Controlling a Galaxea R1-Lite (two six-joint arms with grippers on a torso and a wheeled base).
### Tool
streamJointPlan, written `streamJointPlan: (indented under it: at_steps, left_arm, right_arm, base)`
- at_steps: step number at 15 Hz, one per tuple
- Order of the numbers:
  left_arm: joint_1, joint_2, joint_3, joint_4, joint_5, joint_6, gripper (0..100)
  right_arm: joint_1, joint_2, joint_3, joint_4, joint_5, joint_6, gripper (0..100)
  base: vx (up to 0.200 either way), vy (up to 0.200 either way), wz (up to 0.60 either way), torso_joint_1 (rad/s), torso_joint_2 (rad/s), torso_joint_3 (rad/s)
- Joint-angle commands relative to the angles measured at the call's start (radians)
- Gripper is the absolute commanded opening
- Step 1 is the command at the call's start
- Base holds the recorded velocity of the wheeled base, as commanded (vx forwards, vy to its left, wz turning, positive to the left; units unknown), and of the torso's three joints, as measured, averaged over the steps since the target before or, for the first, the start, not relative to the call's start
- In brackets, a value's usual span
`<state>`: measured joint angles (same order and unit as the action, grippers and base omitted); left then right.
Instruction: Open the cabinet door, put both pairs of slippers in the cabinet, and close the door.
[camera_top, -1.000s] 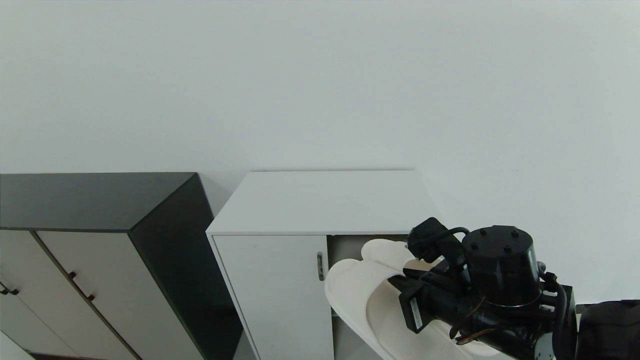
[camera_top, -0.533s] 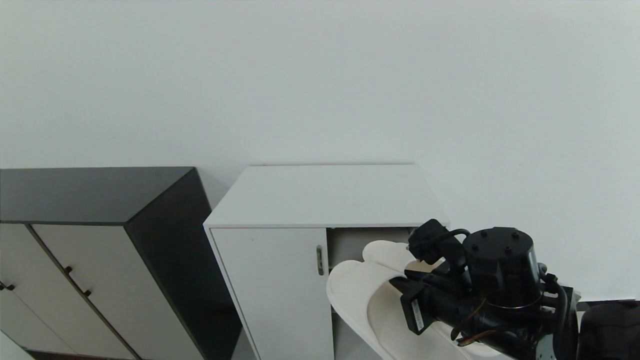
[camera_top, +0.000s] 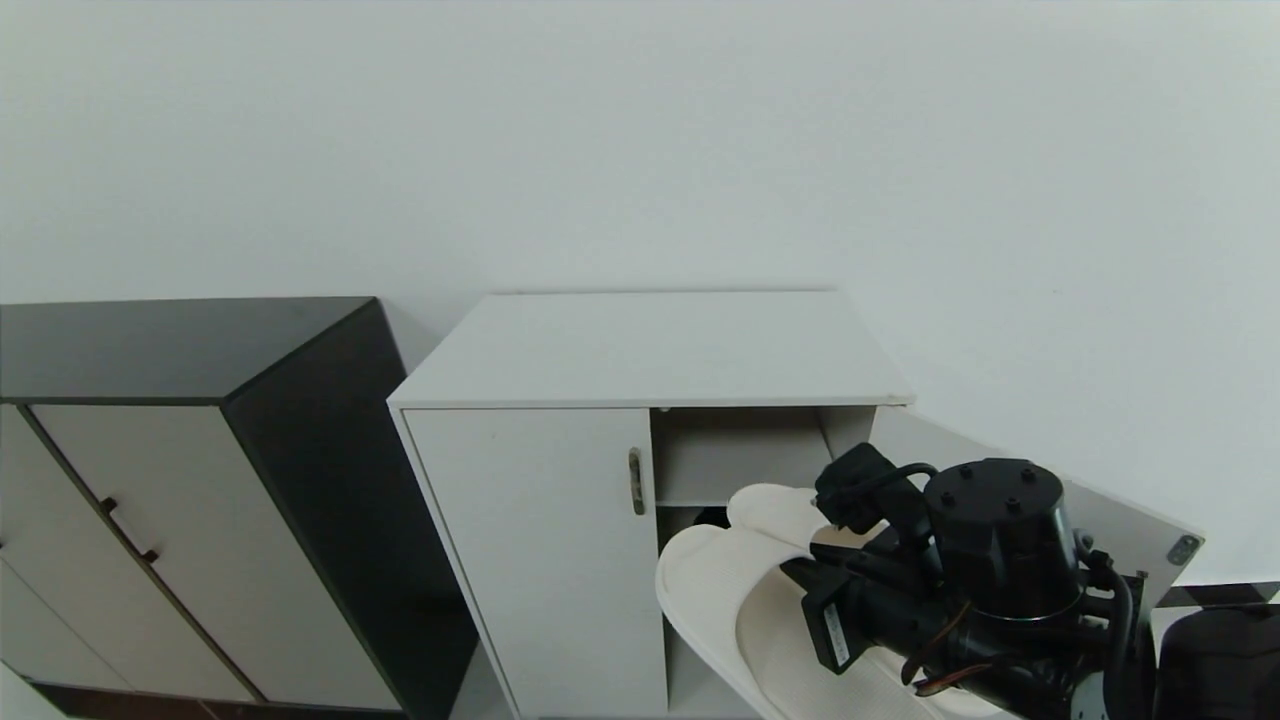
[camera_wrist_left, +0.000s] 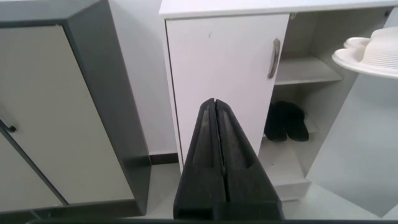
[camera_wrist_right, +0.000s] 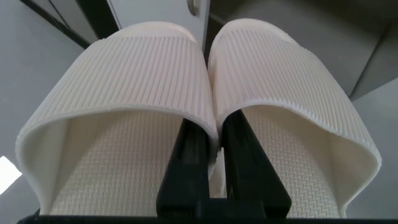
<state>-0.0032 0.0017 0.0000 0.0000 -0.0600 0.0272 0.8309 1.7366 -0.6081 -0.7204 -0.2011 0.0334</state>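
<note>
White slippers (camera_wrist_right: 143, 68) pinched in our right gripper (camera_wrist_right: 214, 155), left gripper (camera_wrist_left: 215, 109) closed empty, so we'd slide them level into the cabinet (camera_top: 650, 345).

White slippers (camera_wrist_right: 143, 68): soft foam-like plastic, matt, straps ribbed, insoles with a fine herringbone texture. Right gripper (camera_wrist_right: 213, 146) fingers (camera_wrist_right: 186, 168): smooth matt black plastic; left gripper (camera_wrist_left: 215, 106) same. White cabinet (camera_top: 650, 350), frame centre: smooth matt laminate, handle (camera_top: 634, 481) dull metal. Dark cabinet (camera_top: 180, 345), frame left: matt dark-grey top and side, smooth beige fronts.
</note>
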Motion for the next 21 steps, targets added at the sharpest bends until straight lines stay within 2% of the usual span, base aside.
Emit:
streamJointPlan:
  at_steps: [1, 12, 21]
  left_arm:
    - [0.0, 0.0, 0.0, 0.0, 0.0, 0.0, 0]
    - [0.0, 0.0, 0.0, 0.0, 0.0, 0.0, 0]
    - [0.0, 0.0, 0.0, 0.0, 0.0, 0.0, 0]
  right_arm:
    - [0.001, 0.006, 0.001, -0.001, 0.0, 0.0, 0]
    - [-0.001, 0.026, -0.001, -0.002, -0.004, 0.0, 0]
    - [-0.003, 0.081, -0.004, -0.045, -0.008, 0.0, 0]
  base:
    - [0.0, 0.0, 0.0, -0.222, 0.53, 0.32]
    - [0.0, 0.0, 0.0, -0.188, 0.51, 0.32]
    - [0.0, 0.0, 0.0, -0.107, 0.46, 0.352]
